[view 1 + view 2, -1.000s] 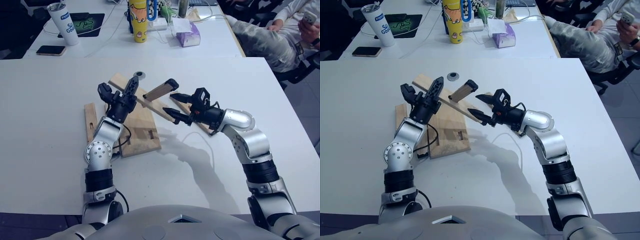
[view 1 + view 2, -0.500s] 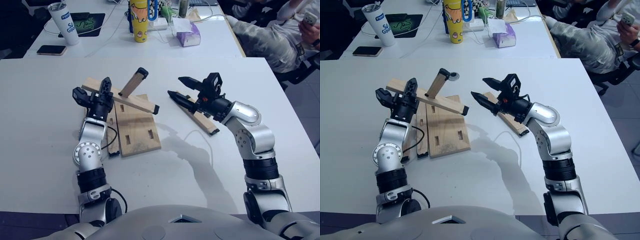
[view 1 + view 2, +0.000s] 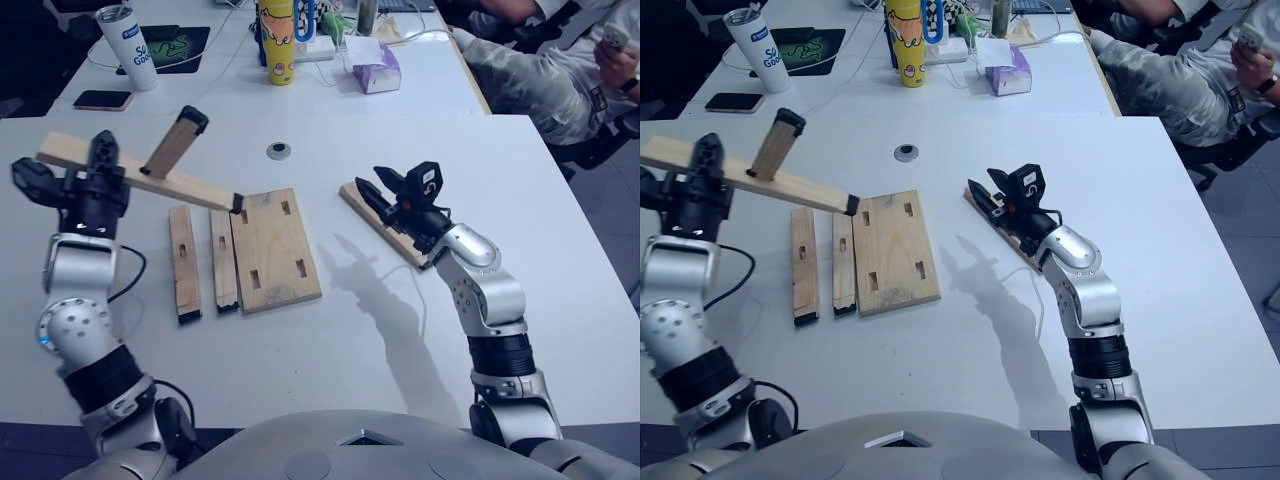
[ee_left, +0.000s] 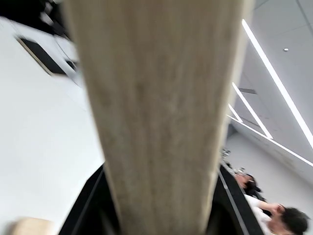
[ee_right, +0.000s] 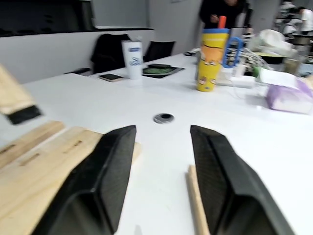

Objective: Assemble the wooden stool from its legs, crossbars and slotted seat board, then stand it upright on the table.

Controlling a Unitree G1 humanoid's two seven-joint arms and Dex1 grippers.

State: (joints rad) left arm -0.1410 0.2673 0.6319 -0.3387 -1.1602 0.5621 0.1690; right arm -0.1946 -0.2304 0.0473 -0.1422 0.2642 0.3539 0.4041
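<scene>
My left end effector (image 3: pixel 68 172) gripped the pale wooden crossbar-and-leg piece (image 3: pixel 190 187), raised left of the slotted seat board (image 3: pixel 275 250); right end effector (image 3: pixel 375 185), open, empty, hung over the loose wooden leg (image 3: pixel 385 225), diagonal, right of it.

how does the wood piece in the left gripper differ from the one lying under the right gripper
The held piece is up off the table and tilted, clamped in the left gripper. The lying piece rests flat on the table below the open right gripper. The held piece has a shorter bar sticking up from it, while the lying piece is a single strip. Both are pale wood.
</scene>
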